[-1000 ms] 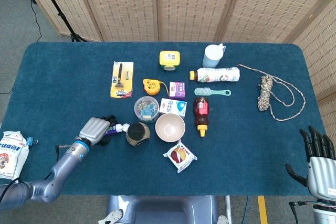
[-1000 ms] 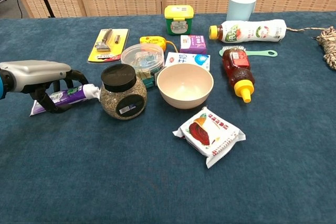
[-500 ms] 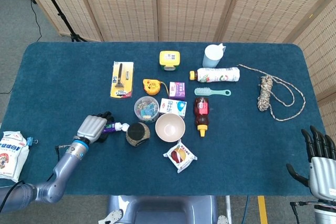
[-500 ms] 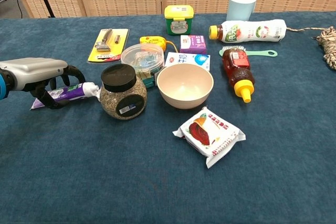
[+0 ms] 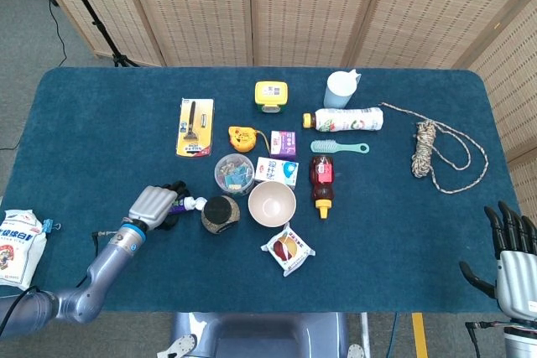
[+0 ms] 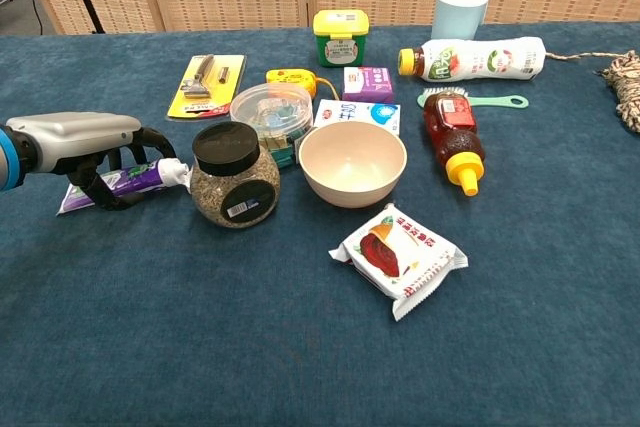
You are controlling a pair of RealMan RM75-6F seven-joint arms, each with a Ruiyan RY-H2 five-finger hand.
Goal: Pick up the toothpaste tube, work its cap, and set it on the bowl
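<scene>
Beside the jar, left hand fingers seemingly curl around the toothpaste tube.

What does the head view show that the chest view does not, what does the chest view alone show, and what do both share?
Only the head view shows the right robot hand off the table's near right corner, fingers apart and holding nothing, the white bag on the table's left side, and the whole rope.

Only the chest view shows the toothpaste tube side on, lying on the cloth beneath the left robot hand, whose fingers arch over it.

Both show that hand, the tube, the bowl and the dark-lidded jar.
</scene>
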